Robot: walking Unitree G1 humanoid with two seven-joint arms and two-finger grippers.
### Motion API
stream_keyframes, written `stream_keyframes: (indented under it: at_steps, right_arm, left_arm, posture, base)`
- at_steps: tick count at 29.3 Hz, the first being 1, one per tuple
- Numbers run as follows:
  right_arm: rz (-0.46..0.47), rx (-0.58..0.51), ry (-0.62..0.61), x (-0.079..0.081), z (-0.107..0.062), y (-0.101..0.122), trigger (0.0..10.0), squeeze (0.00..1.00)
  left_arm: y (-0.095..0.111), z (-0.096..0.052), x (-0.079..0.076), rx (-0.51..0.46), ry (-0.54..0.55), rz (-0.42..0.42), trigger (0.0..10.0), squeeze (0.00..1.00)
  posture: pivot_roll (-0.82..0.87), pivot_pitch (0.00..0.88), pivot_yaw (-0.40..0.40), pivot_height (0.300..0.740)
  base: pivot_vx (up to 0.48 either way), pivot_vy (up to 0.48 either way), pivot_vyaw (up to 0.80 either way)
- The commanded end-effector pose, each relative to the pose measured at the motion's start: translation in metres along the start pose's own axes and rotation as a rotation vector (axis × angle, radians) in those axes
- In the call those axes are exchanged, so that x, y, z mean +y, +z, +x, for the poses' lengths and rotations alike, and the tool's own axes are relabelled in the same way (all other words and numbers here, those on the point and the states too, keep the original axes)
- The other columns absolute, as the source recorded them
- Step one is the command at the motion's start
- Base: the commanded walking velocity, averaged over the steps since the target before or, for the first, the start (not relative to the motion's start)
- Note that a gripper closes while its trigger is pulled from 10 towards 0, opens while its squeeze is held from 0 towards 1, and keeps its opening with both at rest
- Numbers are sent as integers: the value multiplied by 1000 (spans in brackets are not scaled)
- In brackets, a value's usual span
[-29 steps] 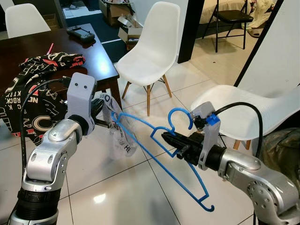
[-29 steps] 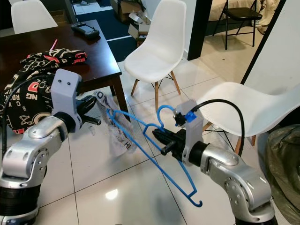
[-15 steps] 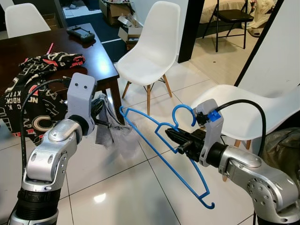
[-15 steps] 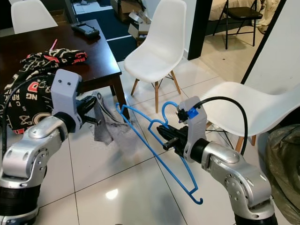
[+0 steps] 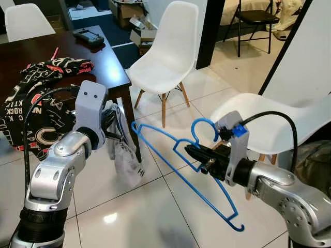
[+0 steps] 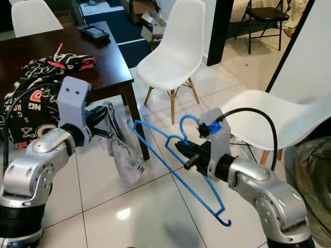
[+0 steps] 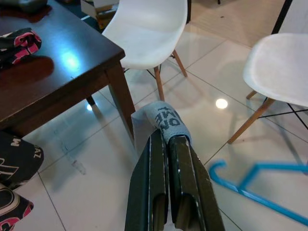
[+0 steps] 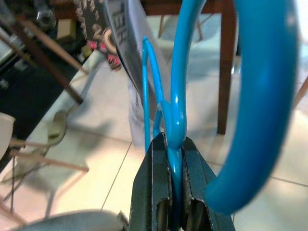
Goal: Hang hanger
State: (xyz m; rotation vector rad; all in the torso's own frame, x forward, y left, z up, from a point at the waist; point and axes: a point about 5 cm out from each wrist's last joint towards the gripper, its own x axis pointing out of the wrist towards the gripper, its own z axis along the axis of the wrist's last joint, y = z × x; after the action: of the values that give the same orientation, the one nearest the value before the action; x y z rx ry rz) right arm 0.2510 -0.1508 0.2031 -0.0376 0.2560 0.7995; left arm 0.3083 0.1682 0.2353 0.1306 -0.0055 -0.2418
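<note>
Hanger (image 5: 199, 170): light, stiff, slick wire; my right end effector (image 5: 192, 153) clamps its neck, the best hold. Left end effector (image 7: 168, 144) pinches grey cloth (image 5: 124, 150).

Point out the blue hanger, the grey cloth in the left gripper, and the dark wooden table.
blue hanger (image 5: 207, 181): left eye view, on its long lower bar.
grey cloth (image 6: 124, 157): right eye view, on the part hanging below the left gripper.
dark wooden table (image 7: 57, 72): left wrist view, on its bare glossy top.
</note>
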Motion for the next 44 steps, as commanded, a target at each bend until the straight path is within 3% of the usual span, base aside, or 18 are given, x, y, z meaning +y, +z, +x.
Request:
stream_keyframes:
  at_steps: [1,11,29,36,44]
  right_arm:
    - [-35,-13,67,7,-7,2,10000,0]
    - [-10,-73,85,14,0,8,10000,0]
    - [0,-94,4,5,5,11,10000,0]
    - [-28,-37,110,17,1,3,10000,0]
    - [-28,-41,131,20,1,4,10000,0]
  left_arm:
    - [1,-1,0,3,-4,9,10000,0]
    - [0,-1,-1,6,-7,6,10000,0]
    - [0,-2,-1,6,-8,4,10000,0]
    - [1,-3,0,7,-4,9,10000,0]
    - [1,-2,0,5,-5,8,10000,0]
  posture:
    - [26,167,57,740]
    - [26,174,59,740]
    - [25,179,59,740]
    - [29,180,59,740]
    - [30,180,60,740]
  base:
    - [0,0,0]
    - [0,0,0]
    - [0,0,0]
    - [0,0,0]
    - [0,0,0]
